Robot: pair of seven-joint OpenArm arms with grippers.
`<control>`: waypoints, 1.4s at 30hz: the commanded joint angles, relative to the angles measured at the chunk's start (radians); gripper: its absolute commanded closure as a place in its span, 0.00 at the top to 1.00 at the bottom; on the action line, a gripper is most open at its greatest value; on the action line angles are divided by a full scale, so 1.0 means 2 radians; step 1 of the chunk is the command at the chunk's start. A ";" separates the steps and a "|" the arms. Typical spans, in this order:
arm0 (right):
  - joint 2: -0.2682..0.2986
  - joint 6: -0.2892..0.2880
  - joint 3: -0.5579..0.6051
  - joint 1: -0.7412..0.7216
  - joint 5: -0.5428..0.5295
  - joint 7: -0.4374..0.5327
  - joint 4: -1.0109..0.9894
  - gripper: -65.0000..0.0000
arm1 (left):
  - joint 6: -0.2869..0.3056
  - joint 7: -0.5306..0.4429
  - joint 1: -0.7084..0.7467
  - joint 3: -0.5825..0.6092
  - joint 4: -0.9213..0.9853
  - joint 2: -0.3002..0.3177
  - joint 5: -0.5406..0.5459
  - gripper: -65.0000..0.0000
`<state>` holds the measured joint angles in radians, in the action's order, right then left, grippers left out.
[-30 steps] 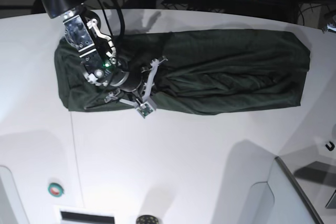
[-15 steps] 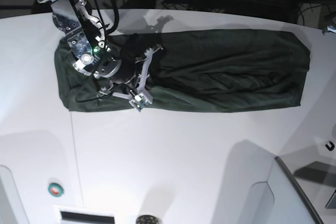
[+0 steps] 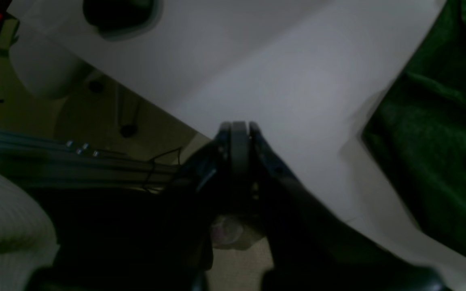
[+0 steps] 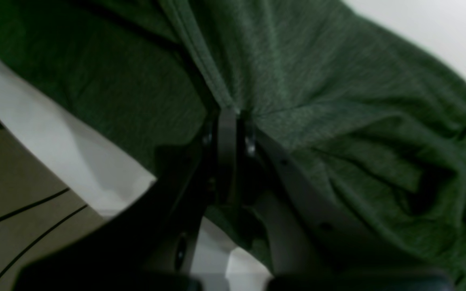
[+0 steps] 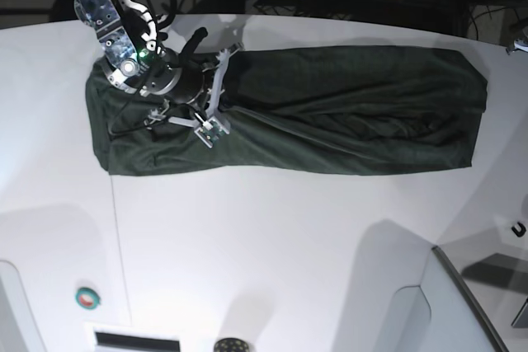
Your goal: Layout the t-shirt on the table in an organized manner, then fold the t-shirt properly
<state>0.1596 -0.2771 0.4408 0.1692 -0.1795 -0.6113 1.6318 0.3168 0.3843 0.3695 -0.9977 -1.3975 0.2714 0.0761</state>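
**benchguy:** Across the far half of the table (image 5: 272,245) the t-shirt (image 5: 346,113) lies as one long dark green band running left to right, wrinkly, with a ridge of bunched cloth down its length. Anyone see what the arms are up to?

**foldfan:** Right gripper (image 4: 233,115) is over the left end of the shirt, toward the far edge. In its wrist view the jaws are pressed together with a seam or hem of the green fabric pinched right at the tips, so it has hold of the t-shirt. Cloth fans out from that pinch in creases.

**benchguy:** And the left one?

**foldfan:** Left gripper (image 3: 236,129) only partly shows in the base view, at the far right edge. Its own camera has the jaws fully closed with nothing between them, hanging over the white table edge, floor and some cables on the left. The shirt's end is off to the right of that view, apart from the fingers.

**benchguy:** Near side of the table?

**foldfan:** A thin dark seam line (image 5: 120,245) runs toward the near edge, and a little green button (image 5: 87,297) sits near left.
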 commanded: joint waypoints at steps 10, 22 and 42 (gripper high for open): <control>0.000 -0.002 -0.021 0.000 -0.002 0.008 0.017 0.34 | 0.001 -0.009 0.007 -0.003 -0.012 0.011 0.003 0.00; -0.018 -0.003 -0.232 -0.117 -0.001 0.043 -0.179 0.00 | 0.050 -0.012 -0.039 0.047 0.002 -0.016 0.000 0.00; 0.003 -0.001 -0.235 -0.159 0.000 0.120 -0.307 0.00 | 0.050 -0.009 -0.072 0.064 0.031 -0.003 -0.039 0.00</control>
<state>0.1566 -0.2794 -0.0246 -0.1318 -0.1799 -0.3809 1.0077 0.4206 0.3813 0.2226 -0.8627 -1.3182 0.2447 -0.0071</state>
